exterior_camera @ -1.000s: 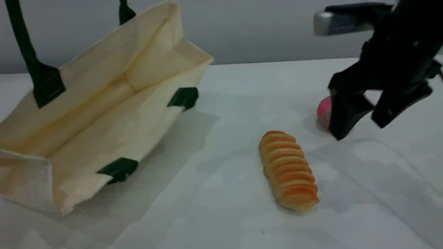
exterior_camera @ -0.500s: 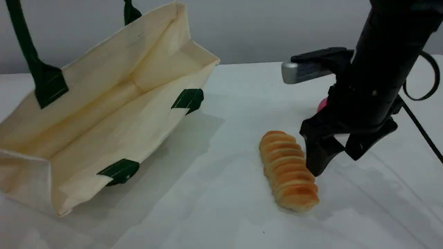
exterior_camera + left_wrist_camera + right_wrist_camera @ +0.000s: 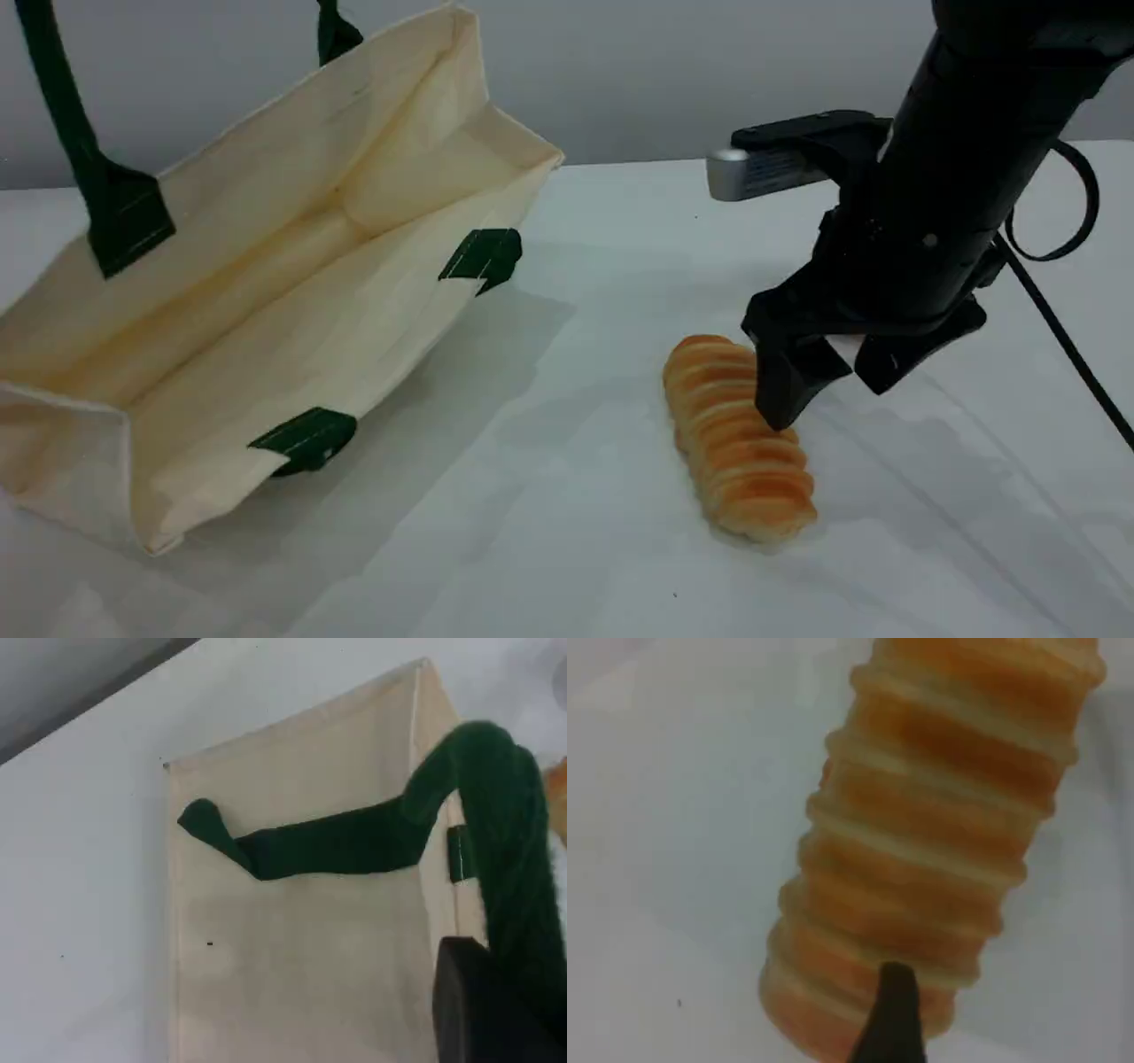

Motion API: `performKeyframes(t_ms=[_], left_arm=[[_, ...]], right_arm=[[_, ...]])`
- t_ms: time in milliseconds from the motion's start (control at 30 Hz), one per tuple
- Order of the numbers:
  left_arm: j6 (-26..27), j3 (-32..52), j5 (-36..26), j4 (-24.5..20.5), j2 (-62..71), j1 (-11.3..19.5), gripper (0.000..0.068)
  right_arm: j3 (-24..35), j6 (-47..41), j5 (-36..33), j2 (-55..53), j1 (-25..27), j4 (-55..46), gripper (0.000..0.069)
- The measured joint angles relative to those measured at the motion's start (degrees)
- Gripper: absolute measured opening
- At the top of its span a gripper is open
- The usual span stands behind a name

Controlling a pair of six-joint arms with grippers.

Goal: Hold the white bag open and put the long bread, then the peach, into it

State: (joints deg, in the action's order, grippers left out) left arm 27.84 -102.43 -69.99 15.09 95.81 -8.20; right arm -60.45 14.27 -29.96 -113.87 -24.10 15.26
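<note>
The white bag point(image 3: 266, 292) lies on its side at the left, mouth gaping toward the camera. One green handle point(image 3: 62, 115) is pulled taut up out of the scene view. In the left wrist view that handle point(image 3: 505, 833) runs down into my left gripper point(image 3: 483, 1010), which is shut on it. The long bread point(image 3: 753, 470) lies on the table right of centre. My right gripper point(image 3: 828, 399) hangs open just over the loaf's far half, one finger in front of it, nothing held. The right wrist view shows the bread point(image 3: 939, 842) close under the fingertip point(image 3: 893, 1019). The peach is hidden behind the right arm.
The white table point(image 3: 576, 549) has bare surface between the bag and the bread. A black cable point(image 3: 1063, 337) trails from the right arm at the far right. The held handle's other end point(image 3: 332, 31) sticks up at the back.
The right gripper came down and leftward from beside the peach to over the bread, staying open. The peach went out of sight behind the arm. The bag barely shifted.
</note>
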Motion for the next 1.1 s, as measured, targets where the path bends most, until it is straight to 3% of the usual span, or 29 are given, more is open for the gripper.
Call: performKeyframes(t_ms=[333, 667, 1100], left_arm=[[0.0, 0.0, 0.0, 0.05, 0.0, 0.0, 0.0089], [0.0, 0.0, 0.0, 0.05, 0.0, 0.0, 0.0089], [0.0, 0.0, 0.0, 0.05, 0.0, 0.0, 0.0089]], right_arm=[[0.0, 0.0, 4.05, -0.05, -3.88, 0.23, 0.0586], [0.0, 0.0, 7.96, -0.26, -3.96, -0.19, 0.0586], [-3.46, 0.0, 7.05, -7.77, -4.31, 0.91, 0.0586]])
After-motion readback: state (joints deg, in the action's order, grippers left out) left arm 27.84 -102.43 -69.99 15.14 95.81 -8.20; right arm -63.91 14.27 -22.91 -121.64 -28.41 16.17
